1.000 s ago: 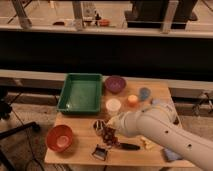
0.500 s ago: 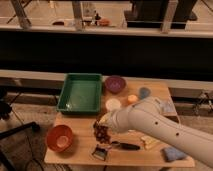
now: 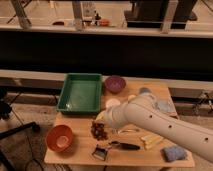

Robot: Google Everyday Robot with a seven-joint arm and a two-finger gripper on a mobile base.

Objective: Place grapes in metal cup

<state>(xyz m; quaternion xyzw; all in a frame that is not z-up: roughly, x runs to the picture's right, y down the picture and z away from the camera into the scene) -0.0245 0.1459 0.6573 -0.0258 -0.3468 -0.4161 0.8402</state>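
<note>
A green tray (image 3: 80,93) sits on a wooden table (image 3: 75,152), with a purple bowl (image 3: 115,83) just to its right. An orange bowl (image 3: 59,138) is in front of the tray's left corner. The grapes (image 3: 99,131) hang above the tabletop before the tray's right corner, directly beneath the gripper (image 3: 102,121). It grasps them.

Counter (image 3: 80,152): pale wood, matt, grain faintly visible. Green tray (image 3: 65,92): looks like moulded plastic, smooth, slight sheen on the rim. Purple bowl (image 3: 115,84) and orange bowl (image 3: 52,142): smooth, plastic-looking, soft gloss. Grapes (image 3: 99,132): dark red-purple, knobbly cluster, dull skin. Arm shell (image 3: 160,122): white, smooth, hard, semi-matt, dotted with small dark holes. Tool (image 3: 102,121) sits at the arm's end just above the grapes, same pale finish. Utensil (image 3: 125,146): black matt handle. Blue pad (image 3: 173,153) at the counter's corner: soft, cloth-like.
</note>
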